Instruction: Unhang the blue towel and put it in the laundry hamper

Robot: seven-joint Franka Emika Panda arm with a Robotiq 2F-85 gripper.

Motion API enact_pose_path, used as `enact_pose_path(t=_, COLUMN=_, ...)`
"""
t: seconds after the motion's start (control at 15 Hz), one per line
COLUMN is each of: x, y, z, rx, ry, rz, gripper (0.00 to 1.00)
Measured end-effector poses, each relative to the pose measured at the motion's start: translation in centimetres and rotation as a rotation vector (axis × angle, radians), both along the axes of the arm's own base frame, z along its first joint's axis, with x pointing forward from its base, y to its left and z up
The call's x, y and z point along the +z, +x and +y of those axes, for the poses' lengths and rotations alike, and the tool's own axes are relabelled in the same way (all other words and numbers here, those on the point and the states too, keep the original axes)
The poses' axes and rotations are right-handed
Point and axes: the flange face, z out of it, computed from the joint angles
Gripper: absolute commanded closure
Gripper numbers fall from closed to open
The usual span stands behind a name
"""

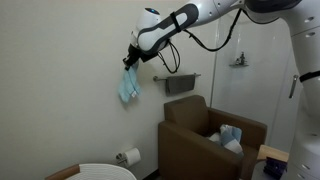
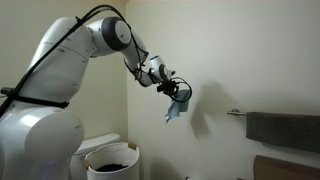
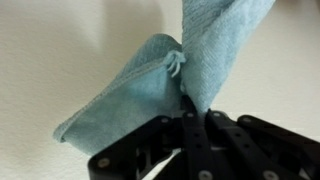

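The blue towel (image 1: 128, 86) hangs against the wall, held up high in my gripper (image 1: 131, 62). It also shows in an exterior view (image 2: 177, 105), dangling below the gripper (image 2: 176, 89). In the wrist view the fingers (image 3: 196, 105) are closed together on a fold of the towel (image 3: 150, 85), which drapes to the left and rises above the fingertips. The white laundry hamper (image 2: 112, 160) stands on the floor below and to the side; its rim also shows in an exterior view (image 1: 105, 171).
A brown armchair (image 1: 200, 140) holds light blue cloths (image 1: 230, 137). A dark towel (image 1: 180, 84) hangs on a wall bar, also seen in an exterior view (image 2: 282, 130). A toilet roll holder (image 1: 128, 157) is low on the wall.
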Motion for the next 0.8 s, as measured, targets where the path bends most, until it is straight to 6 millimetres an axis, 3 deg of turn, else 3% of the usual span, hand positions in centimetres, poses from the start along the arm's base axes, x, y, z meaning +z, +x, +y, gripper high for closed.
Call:
enact_pose_path(t=0.27, x=-0.3, y=0.1, z=-0.3, rx=-0.005, ry=0.005, rz=0.005, gripper=0.94)
enact_pose_path(t=0.47, x=-1.6, y=-0.4, z=1.1, rx=0.032, ry=0.021, rz=0.036, gripper=0.94)
enact_pose_path(t=0.8, x=-1.0, y=-5.2, z=4.5, rx=0.147, ry=0.009, rz=0.051, gripper=0.94)
